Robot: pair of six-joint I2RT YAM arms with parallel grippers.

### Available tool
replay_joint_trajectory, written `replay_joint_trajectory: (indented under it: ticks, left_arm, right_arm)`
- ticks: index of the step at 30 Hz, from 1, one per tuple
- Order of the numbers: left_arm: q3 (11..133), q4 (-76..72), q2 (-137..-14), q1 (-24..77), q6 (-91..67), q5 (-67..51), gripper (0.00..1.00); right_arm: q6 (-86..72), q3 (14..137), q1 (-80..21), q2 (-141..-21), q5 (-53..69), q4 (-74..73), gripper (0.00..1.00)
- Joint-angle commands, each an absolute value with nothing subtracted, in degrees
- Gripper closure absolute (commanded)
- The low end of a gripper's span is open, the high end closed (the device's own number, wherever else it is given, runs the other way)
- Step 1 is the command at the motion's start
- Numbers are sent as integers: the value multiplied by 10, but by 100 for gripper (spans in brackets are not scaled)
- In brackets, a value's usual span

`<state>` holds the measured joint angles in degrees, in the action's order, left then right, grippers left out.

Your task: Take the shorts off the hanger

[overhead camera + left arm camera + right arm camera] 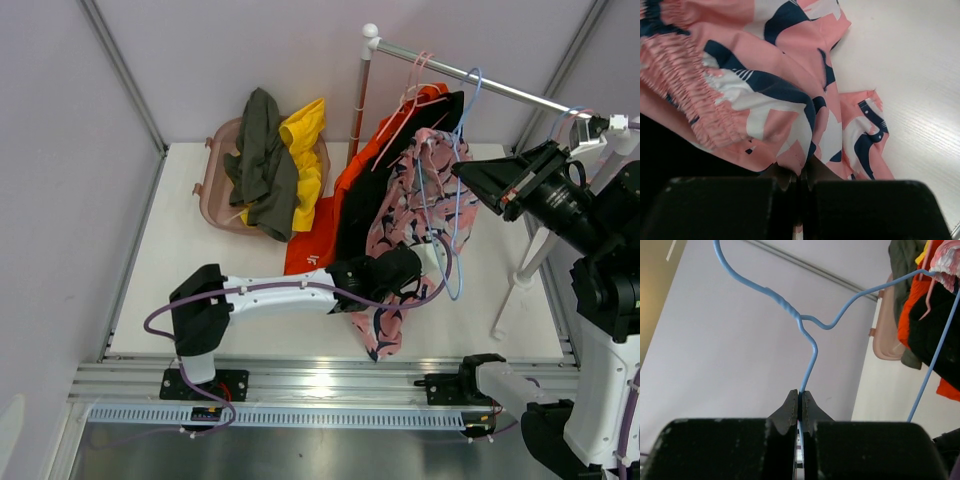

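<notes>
The rail ran across the back right of the table. Three pairs of shorts hung below it. The pink shorts hung under its middle, and their lower end trailed onto the table. The black shorts hung just left of them, below the rail's left end. The orange shorts came next, further left again.

Well left of the rail, the olive shorts and yellow shorts lay heaped in a basket.

The left gripper sat below the rail at the bottom of the pink shorts. In the left wrist view its jaws were pressed together on a fold of that patterned cloth.

The right gripper reached in under the rail from the right. Its jaws were closed on the wire of the blue hanger, just below the twisted neck. The hanger's hook was over the rail.
</notes>
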<state>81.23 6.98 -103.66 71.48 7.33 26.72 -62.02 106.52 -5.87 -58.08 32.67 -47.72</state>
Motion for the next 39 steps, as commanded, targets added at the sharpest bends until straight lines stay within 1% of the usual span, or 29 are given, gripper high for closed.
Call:
replay_joint_trajectory:
  ticks: [1, 2, 4, 7, 11, 16, 19, 20, 22, 23, 24, 26, 27, 31, 32, 36, 39]
  left_arm:
    - [808, 63, -989, 708, 67, 288, 100]
    - [801, 63, -980, 709, 65, 289, 100]
    - [785, 58, -961, 712, 64, 293, 100]
    - [756, 40, -921, 713, 68, 304, 100]
    - [756, 55, -897, 715, 87, 337, 100]
    - [728, 34, -847, 718, 105, 348, 100]
    - [721, 34, -856, 712, 109, 353, 100]
    - [720, 39, -860, 712, 108, 354, 100]
    - [712, 38, -867, 712, 105, 347, 100]
    - [708, 32, -868, 712, 99, 345, 100]
    - [706, 29, -870, 712, 96, 342, 100]
    - [697, 26, -880, 712, 86, 334, 100]
    - [697, 26, -884, 712, 84, 333, 100]
    - [694, 33, -907, 712, 70, 323, 100]
    - [695, 35, -909, 712, 69, 322, 100]
    - [673, 42, -890, 722, 55, 316, 100]
    - [651, 54, -856, 746, 38, 326, 100]
  right_arm:
    - [-616, 1126, -55, -602, 362, -511, 100]
    - [-602, 1124, -55, -608, 363, -553, 100]
    - [-569, 1103, -50, -614, 372, -590, 100]
    - [-554, 1060, -45, -597, 381, -610, 100]
    - [-491, 1070, -44, -601, 359, -704, 100]
    - [-472, 1056, -42, -592, 373, -737, 100]
    - [-480, 1106, -42, -606, 395, -751, 100]
    - [-479, 1166, -42, -628, 396, -773, 100]
    - [-477, 1242, -42, -656, 396, -799, 100]
    - [-484, 1319, -42, -689, 398, -820, 100]
    - [-492, 1353, -44, -704, 409, -826, 100]
    - [-516, 1393, -45, -724, 432, -810, 100]
    - [-532, 1388, -45, -726, 445, -791, 100]
    - [-647, 1304, -42, -695, 487, -618, 100]
    - [-655, 1296, -41, -693, 486, -602, 100]
    - [-647, 1300, -32, -705, 475, -590, 100]
    - [-583, 1310, -15, -716, 419, -619, 100]
